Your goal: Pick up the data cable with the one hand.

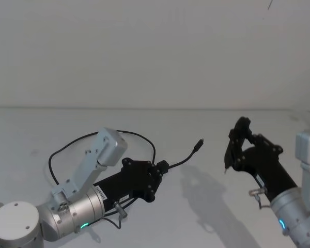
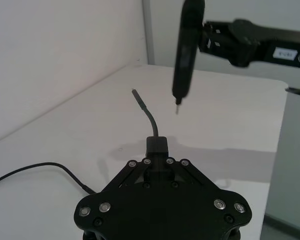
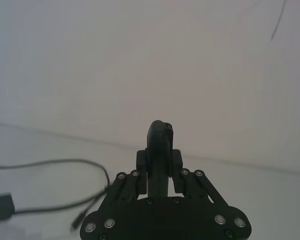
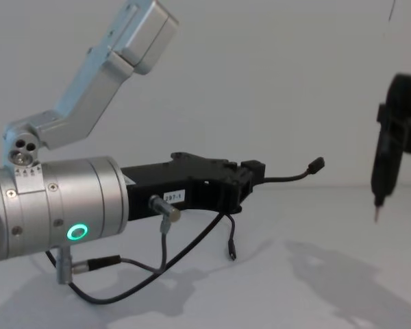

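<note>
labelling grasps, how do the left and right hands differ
The left black two-jaw hand is shut on the thin black data cable; the right black hand is shut on a black pen-shaped tool. The cable's plug end juts forward; the tool points tip-down. Both are shut.

Data cable (image 1: 186, 160): thin, black, pinched near one end between fingers (image 2: 152, 150) of left gripper (image 1: 163, 166), centre of head view. Short free end curving up and right to small black plug (image 1: 199, 144). Rest looping back toward left of frame, behind arm.

Left gripper: black, two-fingered, white label, silver cylinder with green ring light; lying near-horizontal, pointing right, clamped on cable.
</note>
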Available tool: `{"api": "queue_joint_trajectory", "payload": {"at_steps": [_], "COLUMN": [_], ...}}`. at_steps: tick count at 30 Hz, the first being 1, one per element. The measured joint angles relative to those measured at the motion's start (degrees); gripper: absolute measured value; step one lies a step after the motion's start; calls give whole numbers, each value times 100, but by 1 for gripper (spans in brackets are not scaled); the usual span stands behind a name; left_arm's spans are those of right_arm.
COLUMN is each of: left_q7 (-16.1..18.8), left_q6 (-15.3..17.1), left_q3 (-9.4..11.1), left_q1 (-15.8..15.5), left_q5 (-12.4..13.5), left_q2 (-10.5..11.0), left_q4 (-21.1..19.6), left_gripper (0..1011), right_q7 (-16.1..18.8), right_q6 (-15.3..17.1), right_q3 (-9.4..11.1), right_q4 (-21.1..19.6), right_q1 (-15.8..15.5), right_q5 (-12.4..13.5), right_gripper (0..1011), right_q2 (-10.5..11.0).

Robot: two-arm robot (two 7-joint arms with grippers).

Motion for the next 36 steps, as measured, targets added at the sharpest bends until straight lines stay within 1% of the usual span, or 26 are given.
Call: {"api": "queue_joint_trajectory", "payload": {"at_steps": [8,11,16,26,36], "left_q7": [-16,-19,-23,-30,-31], "left_q6": [6,7,11,14,14], "left_q3": [-10,-12,-15,-21,-21], "left_q1": [6,7,10,14,14], "left_q5": [-31,-37,-45,-54,-60], "left_q2": [21,26,32,38,42], "left_q4": [-31,-40,-49,-58,-63], "left_gripper": [0,0,0,0,0], "right_q7": [130,182,240,302,354], "right_q6": [-191,-264,-342,-383,-352], "right_q3": [-86,-138,-187,-214,-217], "right_q4": [156,248,368,515,573], "right_q1": [422,602,786,958,1004], "right_q5": [-44,-51,-73,-109,-130], "right_gripper": [279,279,279,279,279], "right_q2": [-172,-275,-380,-513,-590]}}
